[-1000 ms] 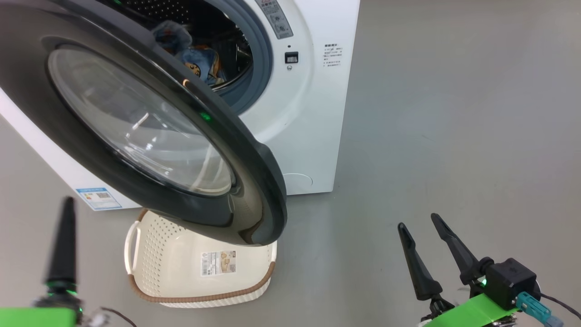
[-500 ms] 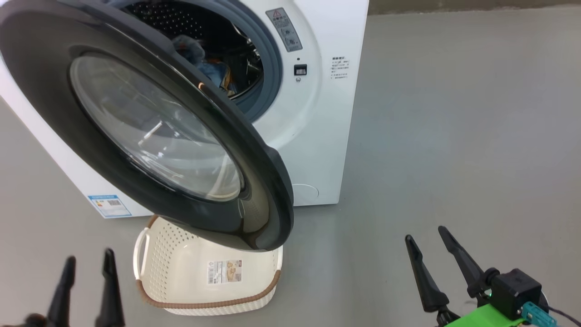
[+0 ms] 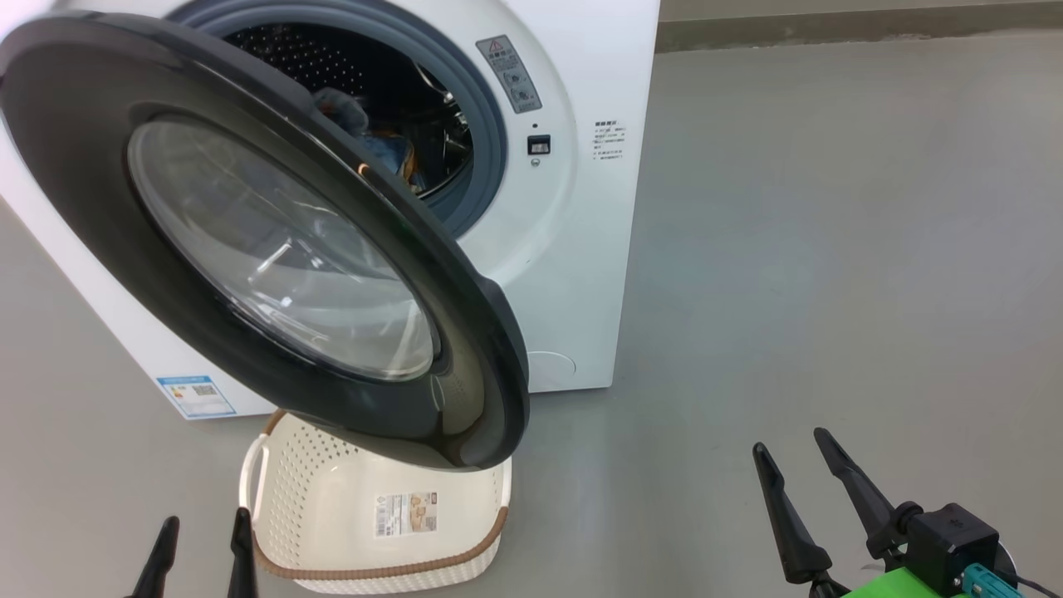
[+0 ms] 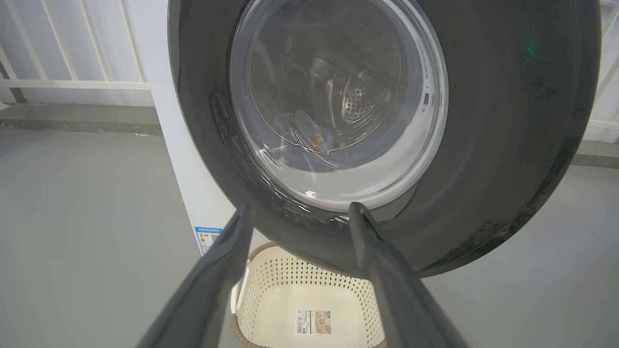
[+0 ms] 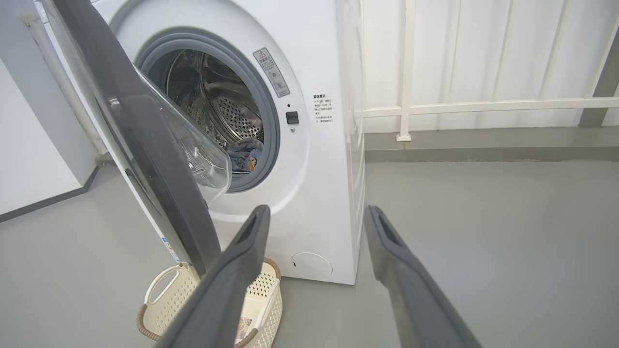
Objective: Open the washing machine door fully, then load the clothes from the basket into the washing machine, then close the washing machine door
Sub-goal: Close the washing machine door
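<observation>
- Now I see left gripper (image 3: pixel 206 544) lower left, right gripper (image 3: pixel 789 444) lower right, both spread wide.
- Upper left: washing machine door (image 3: pixel 465 332) ajar; clothes (image 3: pixel 384 152) inside washing machine (image 3: pixel 573 274).
- Bottom centre: basket (image 3: pixel 374 573).

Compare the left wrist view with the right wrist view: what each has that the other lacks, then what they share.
Left, not right: the open left gripper, the washing machine door seen face-on. Right, not left: the open right gripper, the round cap, the warning sticker. Both: the door, the empty basket, the clothes in the drum.
</observation>
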